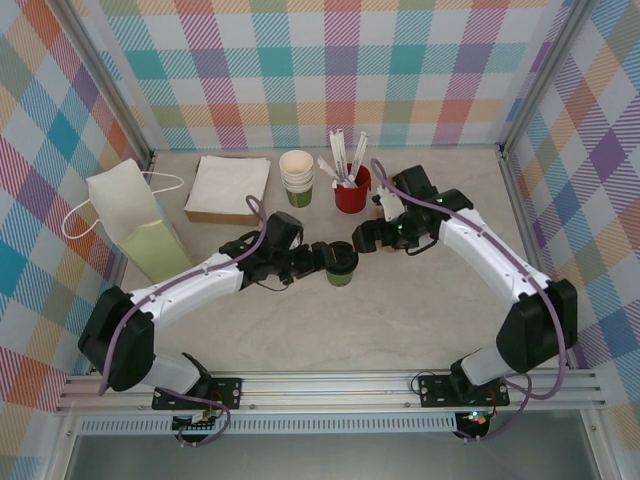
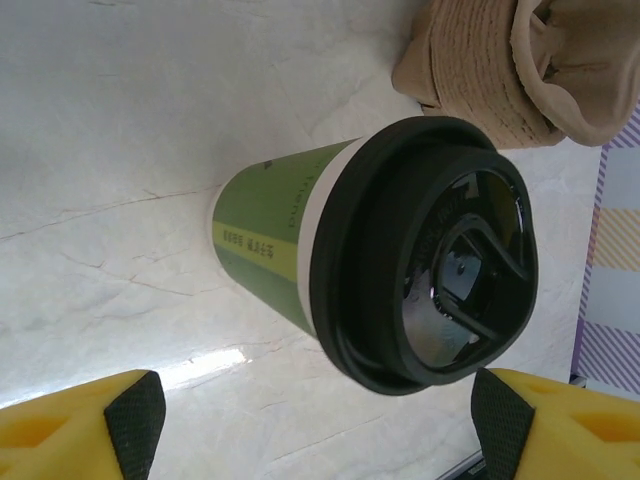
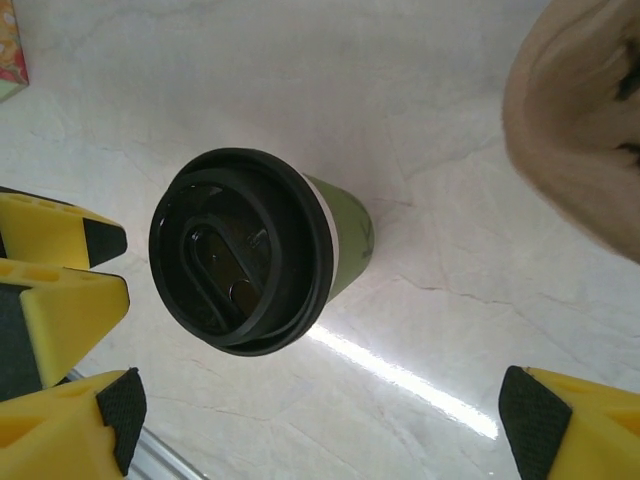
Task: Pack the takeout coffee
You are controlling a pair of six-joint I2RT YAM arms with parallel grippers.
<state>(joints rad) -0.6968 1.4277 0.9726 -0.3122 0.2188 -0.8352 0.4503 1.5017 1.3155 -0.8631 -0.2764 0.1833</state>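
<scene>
The takeout coffee [image 1: 341, 263], a small olive-green cup with a black lid, stands upright mid-table. My left gripper [image 1: 322, 260] reaches it from the left and is open. In the left wrist view the coffee [image 2: 400, 250] sits just ahead of the left gripper [image 2: 318, 420], with the black pads [image 2: 135, 410] wide apart and off the cup. My right gripper [image 1: 362, 240] hovers just right of and behind the cup, also open. In the right wrist view the coffee [image 3: 245, 255] lies beyond the right gripper [image 3: 325, 410], and nothing is between its fingers. The white and green paper bag [image 1: 140, 235] stands at the left.
A stack of lidless green cups [image 1: 297, 178] and a red cup of white sticks [image 1: 352, 188] stand behind the coffee. A pile of napkins [image 1: 228, 188] lies at the back left. The left gripper's yellow fingers [image 3: 55, 300] sit close beside the cup in the right wrist view.
</scene>
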